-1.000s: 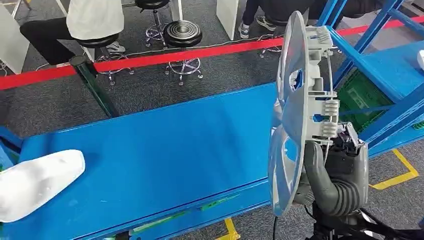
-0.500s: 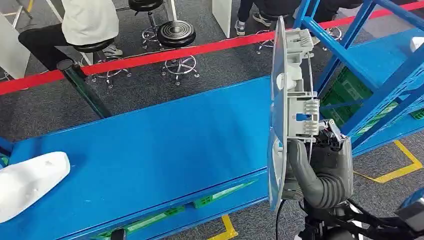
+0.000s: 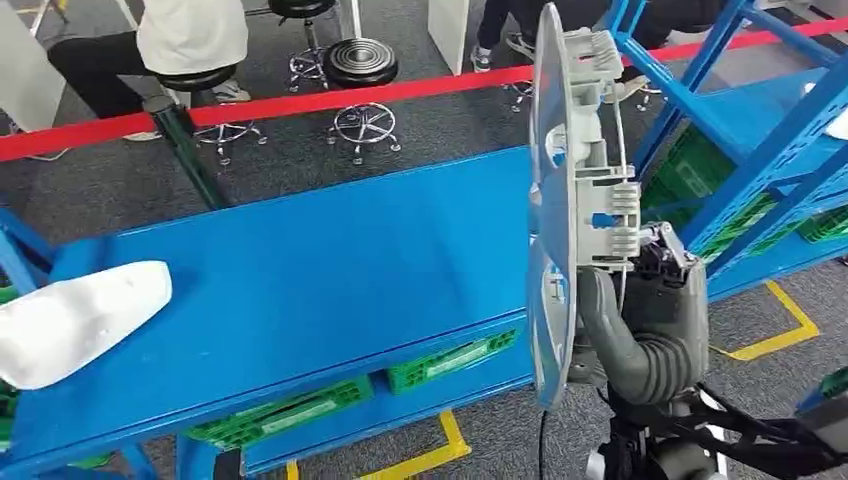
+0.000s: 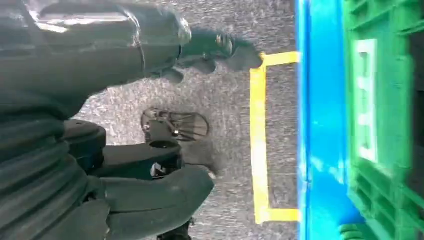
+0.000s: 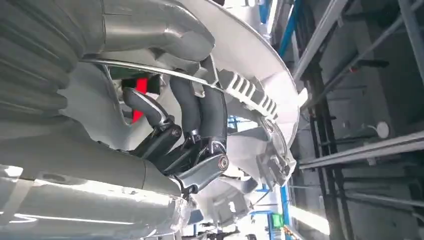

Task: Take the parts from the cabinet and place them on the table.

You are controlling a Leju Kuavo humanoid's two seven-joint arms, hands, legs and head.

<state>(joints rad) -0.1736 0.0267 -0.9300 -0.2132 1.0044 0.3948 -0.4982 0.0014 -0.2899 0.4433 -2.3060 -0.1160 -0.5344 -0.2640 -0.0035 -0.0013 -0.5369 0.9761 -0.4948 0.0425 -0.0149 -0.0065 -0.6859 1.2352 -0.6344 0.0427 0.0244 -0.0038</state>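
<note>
My right hand (image 3: 650, 320) grips a large round silver part (image 3: 570, 200) by the ribbed clips on its back. The part stands upright, edge-on to me, above the right end of the blue table (image 3: 330, 270). The right wrist view shows the dark fingers (image 5: 195, 130) curled round a wire and rib of the part (image 5: 250, 90). At the table's left end lies a white moulded part (image 3: 75, 320). My left hand (image 4: 150, 185) hangs over the grey floor with nothing in it, its thumb apart from its fingers.
Green crates (image 3: 450, 362) sit on the shelf under the table. The blue cabinet rack (image 3: 760, 130) stands at the right with more green crates. Beyond a red barrier strip (image 3: 300, 100) are stools (image 3: 362, 65) and seated people (image 3: 190, 35). Yellow marks (image 3: 790, 320) line the floor.
The whole picture has shifted, so the camera moved; the table's lower shelf now shows. The silver part stays in my right hand and now stands more edge-on.
</note>
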